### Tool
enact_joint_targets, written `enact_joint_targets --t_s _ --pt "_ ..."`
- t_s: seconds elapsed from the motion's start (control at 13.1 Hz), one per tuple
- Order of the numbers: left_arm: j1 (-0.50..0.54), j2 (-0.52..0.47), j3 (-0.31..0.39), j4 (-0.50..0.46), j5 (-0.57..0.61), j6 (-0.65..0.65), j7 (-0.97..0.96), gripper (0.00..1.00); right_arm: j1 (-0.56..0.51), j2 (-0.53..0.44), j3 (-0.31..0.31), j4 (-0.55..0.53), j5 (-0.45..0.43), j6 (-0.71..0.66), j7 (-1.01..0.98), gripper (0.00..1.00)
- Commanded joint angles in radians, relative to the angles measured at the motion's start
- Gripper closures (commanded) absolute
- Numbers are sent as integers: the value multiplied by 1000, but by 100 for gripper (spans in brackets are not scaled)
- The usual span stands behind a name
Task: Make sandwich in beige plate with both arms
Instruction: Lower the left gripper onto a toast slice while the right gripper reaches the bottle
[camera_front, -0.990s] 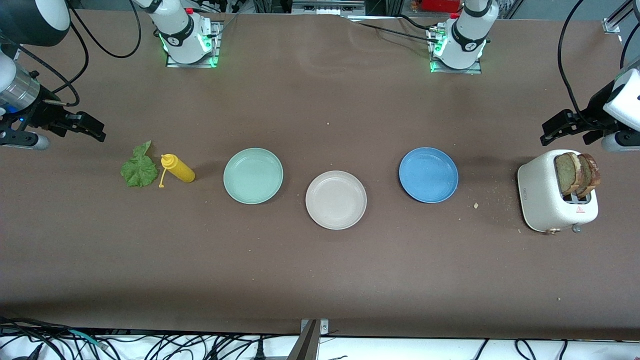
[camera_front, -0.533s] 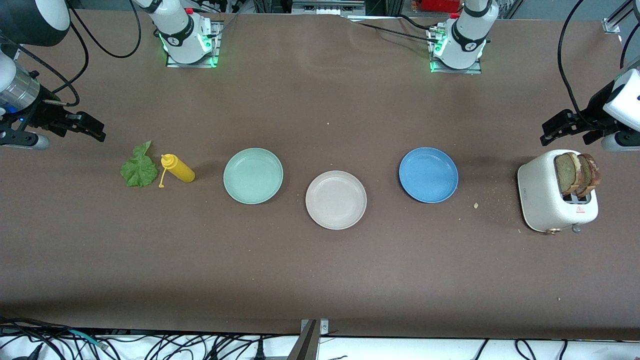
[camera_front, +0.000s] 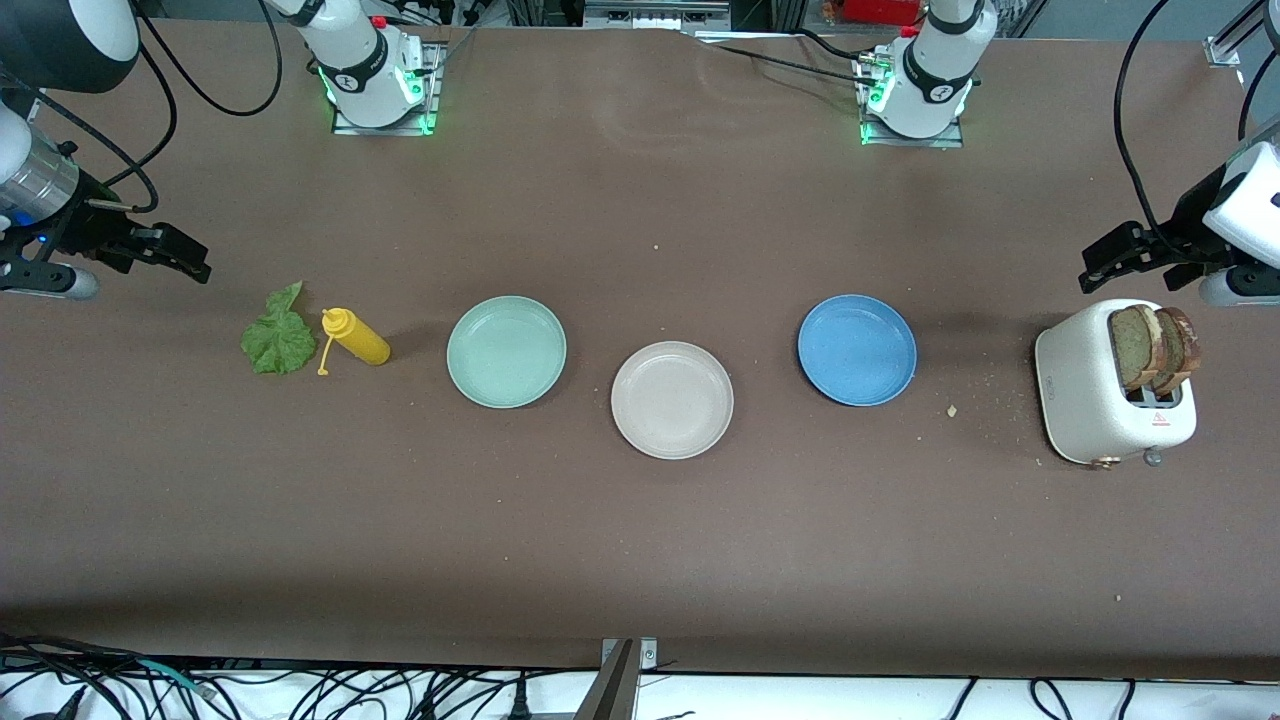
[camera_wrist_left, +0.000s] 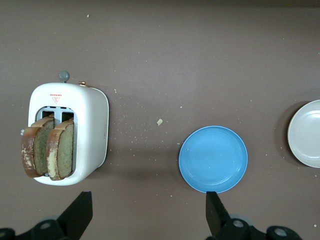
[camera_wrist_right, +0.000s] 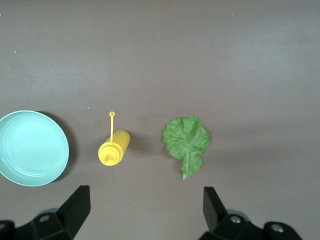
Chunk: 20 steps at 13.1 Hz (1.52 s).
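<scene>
bread slices (camera_front: 1158, 346): lower halves hidden inside the toaster (camera_front: 1095, 400)
beige plate (camera_wrist_left: 306, 133): cut by the left wrist view's edge
toaster label (camera_wrist_left: 55, 99): too small to read

A: The table (camera_front: 640, 540) looks covered in matt brown cloth or felt, speckled with crumbs. The beige plate (camera_front: 672, 400) is slightly glossy, faintly speckled.

B: The toaster (camera_front: 1090, 400) is plain white with a satin finish. The bread slices (camera_front: 1155, 345) look rough and porous, and the lettuce leaf (camera_front: 278, 340) is crinkled.
</scene>
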Motion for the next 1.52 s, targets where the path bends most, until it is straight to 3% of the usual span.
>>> enact_joint_targets --t_s 0.0,0.46,0.69,0.91,1.14,1.45 --pt "7 15 -5 28 -14 -1 14 0 -4 -11 -11 -3 21 -22 -15 0" --pt "15 57 0 30 -16 25 14 0 -4 -15 -11 4 34 -91 -73 0" --pt "22 70 -2 25 -17 28 14 0 -4 -11 -23 3 81 -82 -103 0" --pt "36 105 -2 24 -16 31 15 0 -6 2 -88 -10 181 -76 -391 1" --pt "52 119 -2 -33 -16 80 17 0 -4 6 -92 -19 186 -74 -562 1" --pt "116 119 6 -157 -17 239 171 0 -6 34 -98 -37 213 -73 -838 1"
